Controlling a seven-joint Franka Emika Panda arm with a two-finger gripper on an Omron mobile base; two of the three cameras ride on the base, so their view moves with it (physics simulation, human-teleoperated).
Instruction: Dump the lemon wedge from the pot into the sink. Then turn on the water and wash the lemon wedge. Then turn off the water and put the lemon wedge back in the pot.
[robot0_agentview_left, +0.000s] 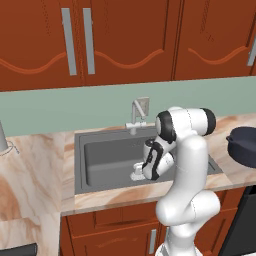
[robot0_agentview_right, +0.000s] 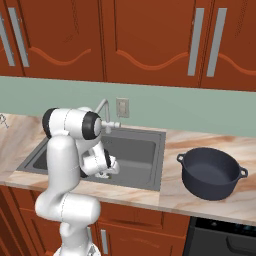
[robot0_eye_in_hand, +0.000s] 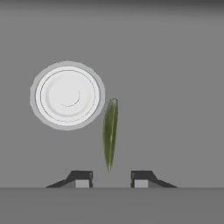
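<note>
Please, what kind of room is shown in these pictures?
It looks like a home kitchen, computer-rendered. A dark sink with a small faucet is set into a marble-patterned counter, reddish wooden cabinets hang above, and a dark pot stands beside the sink.

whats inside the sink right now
The lemon wedge lies on the sink floor beside the round drain, with the gripper just above. The arm hides part of the basin.

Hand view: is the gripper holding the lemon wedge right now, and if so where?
Nothing is held. The gripper is open, fingertips apart; the lemon wedge lies on the sink floor beside the drain.
</note>
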